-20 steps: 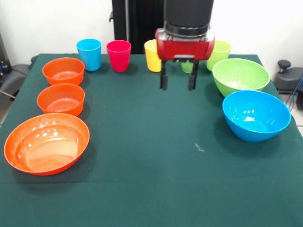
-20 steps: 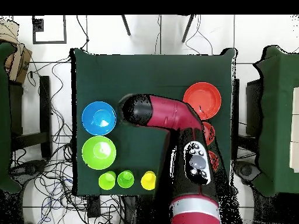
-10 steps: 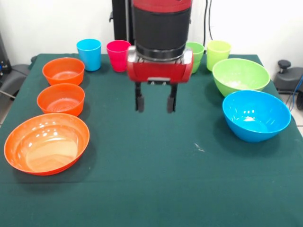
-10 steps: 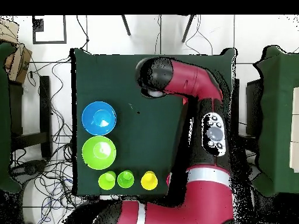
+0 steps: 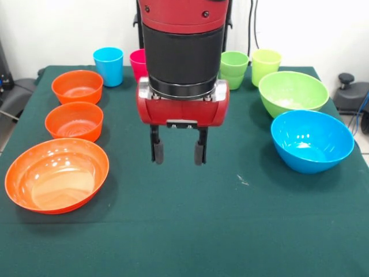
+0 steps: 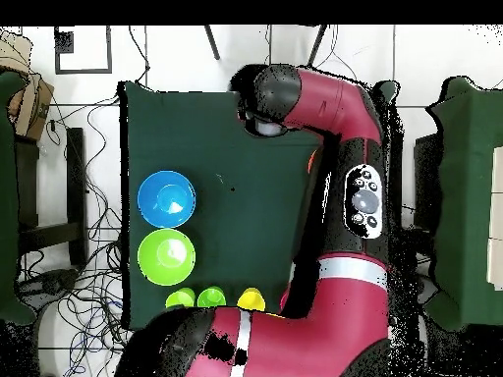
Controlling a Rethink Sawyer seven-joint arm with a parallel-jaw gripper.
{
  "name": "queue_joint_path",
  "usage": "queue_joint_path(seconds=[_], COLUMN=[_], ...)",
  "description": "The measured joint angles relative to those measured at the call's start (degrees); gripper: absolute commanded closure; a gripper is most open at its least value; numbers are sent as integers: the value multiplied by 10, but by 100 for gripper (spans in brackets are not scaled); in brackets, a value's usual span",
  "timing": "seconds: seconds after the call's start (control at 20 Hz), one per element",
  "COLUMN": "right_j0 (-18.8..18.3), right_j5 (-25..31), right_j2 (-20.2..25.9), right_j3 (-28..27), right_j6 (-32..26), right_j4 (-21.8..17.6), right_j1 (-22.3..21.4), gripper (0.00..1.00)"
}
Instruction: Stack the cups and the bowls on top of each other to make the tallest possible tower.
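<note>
forward across the table has come the gripper (image 5: pixel 176 153), fingers apart and empty, now hanging over bare green cloth (image 5: pixel 190 219) between the bowls. glossy orange bowls line one side: wide orange bowl (image 5: pixel 56 175) nearest, two small ones (image 5: pixel 74 120) (image 5: pixel 77 86) behind. blue bowl (image 5: pixel 312 140) and lime bowl (image 5: pixel 293 92) sit opposite. cups stand unstacked along the far edge, sky blue cup (image 5: pixel 108 66) endmost.
</note>
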Motion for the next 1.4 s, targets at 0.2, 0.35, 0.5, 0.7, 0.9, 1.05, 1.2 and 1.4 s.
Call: queue_joint_path(seconds=[0.2,0.35,0.5,0.7,0.9,1.05,1.2,1.4], right_j0=[-4,-17,-31,-50,-73,-90,-99,-107], right_j5=[0,0,0,-2,-13,-28,-39,-54], right_j2=[0,0,0,0,-1,0,1,4], right_j3=[0,5,21,49,79,92,95,95], right_j6=[0,0,0,0,0,0,0,0], right_j4=[0,-2,-2,-2,-3,-5,-7,-14], right_j1=[-6,-21,-41,-71,-102,-113,-113,-103], gripper=[0,0,0,0,0,0,0,0])
